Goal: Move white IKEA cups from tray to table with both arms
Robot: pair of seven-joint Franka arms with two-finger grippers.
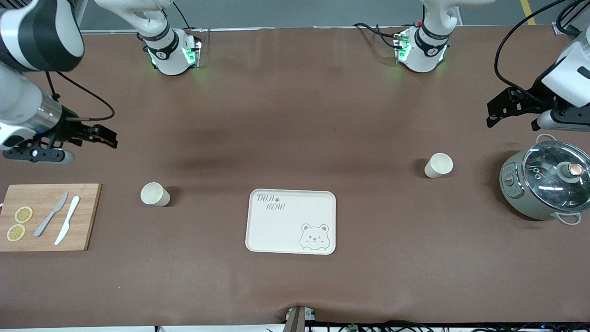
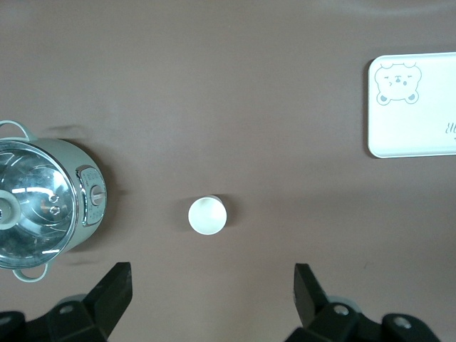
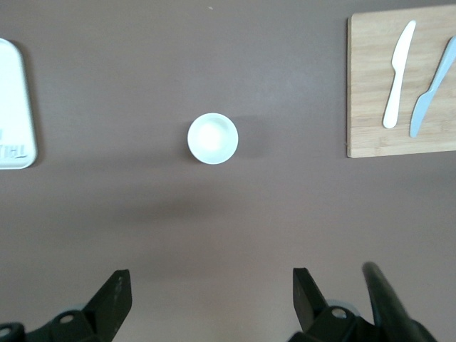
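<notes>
Two white cups stand upright on the brown table. One cup (image 1: pixel 155 194) stands between the cutting board and the bear tray; it also shows in the right wrist view (image 3: pixel 212 138). The other cup (image 1: pixel 438 165) stands between the tray and the pot; it also shows in the left wrist view (image 2: pixel 207 215). My right gripper (image 1: pixel 103 136) is open and empty, up in the air above the table near the cutting board (image 3: pixel 211 299). My left gripper (image 1: pixel 498 110) is open and empty, up in the air above the table near the pot (image 2: pixel 212 299).
A cream bear tray (image 1: pixel 291 221) lies at the table's middle, nearer the front camera than the cups. A wooden cutting board (image 1: pixel 48 216) with two knives and lemon slices lies at the right arm's end. A grey-green glass-lidded pot (image 1: pixel 546 182) stands at the left arm's end.
</notes>
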